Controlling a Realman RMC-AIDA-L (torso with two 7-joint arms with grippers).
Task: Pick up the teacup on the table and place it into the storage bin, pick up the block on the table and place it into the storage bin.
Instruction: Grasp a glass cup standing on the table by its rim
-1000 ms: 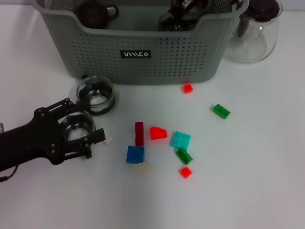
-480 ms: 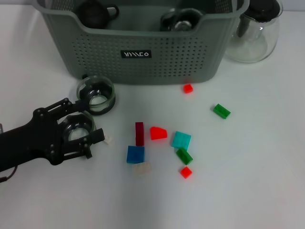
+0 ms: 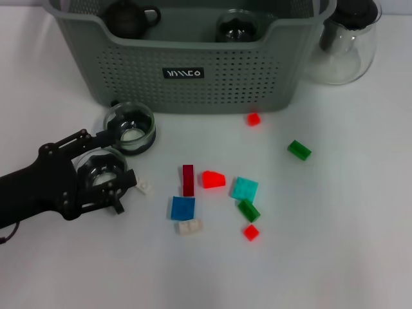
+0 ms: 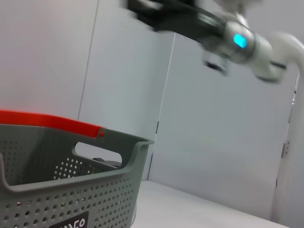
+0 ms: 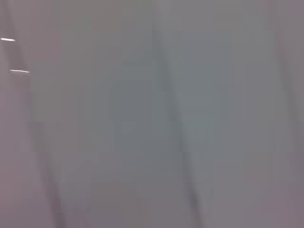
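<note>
Teacup (image 3: 103,172): a clear glass cup standing on the desk (image 3: 335,244), in front of the storage bin (image 3: 193,71) and toward its left end.
Left hand (image 3: 106,177): black fingers set around this cup, still open; the cup has not left the desk.
Step in hand: to grip the cup. In my judgement it should go straight up before travelling, as a second glass cup (image 3: 129,127) stands just beside it, between it and the bin.
Clearance: carry it above the bin's front rim, then lower it into a free spot.
Bin contents: a dark teapot (image 3: 129,16) at the left, a glass item (image 3: 239,26) near the middle.
Blocks: a blue block (image 3: 183,208) and others lie right of the cup.
Right hand: raised high above the bin.
</note>
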